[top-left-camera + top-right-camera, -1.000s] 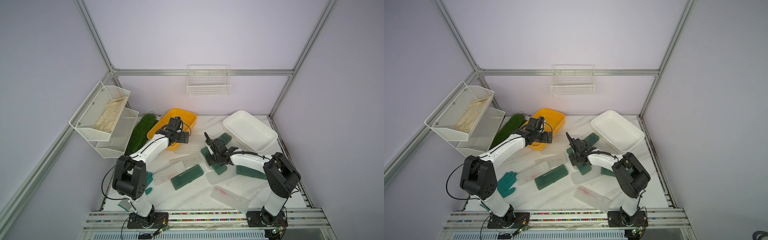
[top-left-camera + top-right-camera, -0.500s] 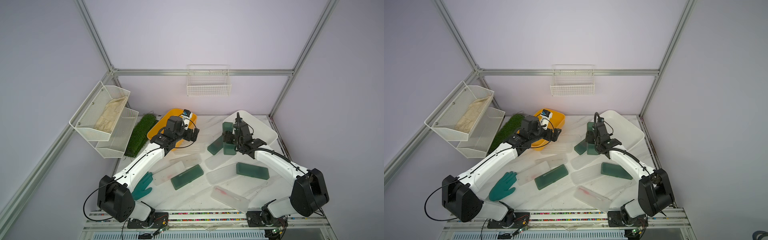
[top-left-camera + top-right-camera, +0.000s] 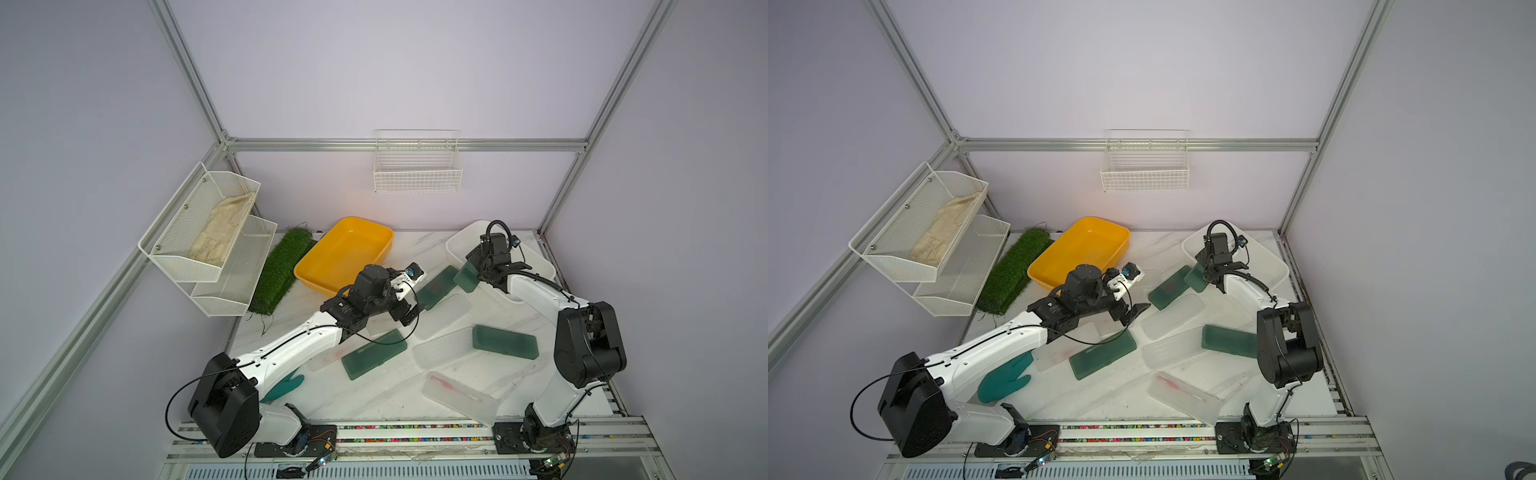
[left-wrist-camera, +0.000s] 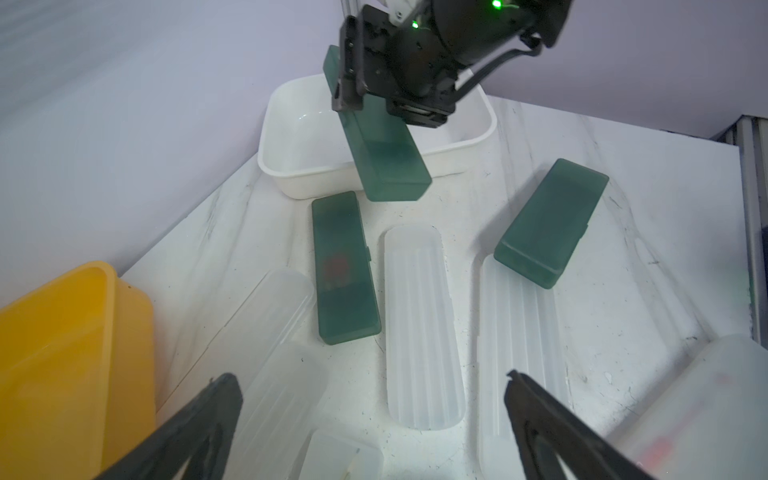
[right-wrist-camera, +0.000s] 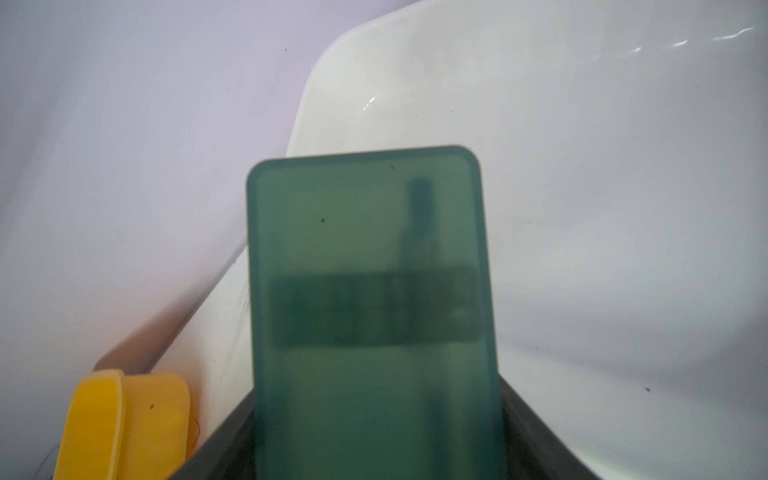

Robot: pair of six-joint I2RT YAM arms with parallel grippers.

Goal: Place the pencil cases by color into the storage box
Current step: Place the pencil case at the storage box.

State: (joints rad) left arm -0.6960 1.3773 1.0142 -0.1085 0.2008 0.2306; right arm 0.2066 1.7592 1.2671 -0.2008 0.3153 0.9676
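**Green case held over the white box**

In both top views the right jaws pinch a dark green pencil case (image 3: 467, 275) across its width. It hangs tilted at the white storage box (image 3: 542, 266) rim. The left jaws gape empty above the desk (image 3: 374, 399).

Left wrist: frosted cases (image 4: 419, 324) lie just ahead of the spread jaws.

Right wrist: the case juts forward from between the jaws.

It is probably light, rigid and slick, so grip across its narrow width.

One dark green pencil case (image 4: 386, 145) hangs tilted over the rim of the white storage box (image 4: 291, 174); three green cases (image 3: 374, 353) and frosted clear cases (image 4: 419, 324) lie flat outside.
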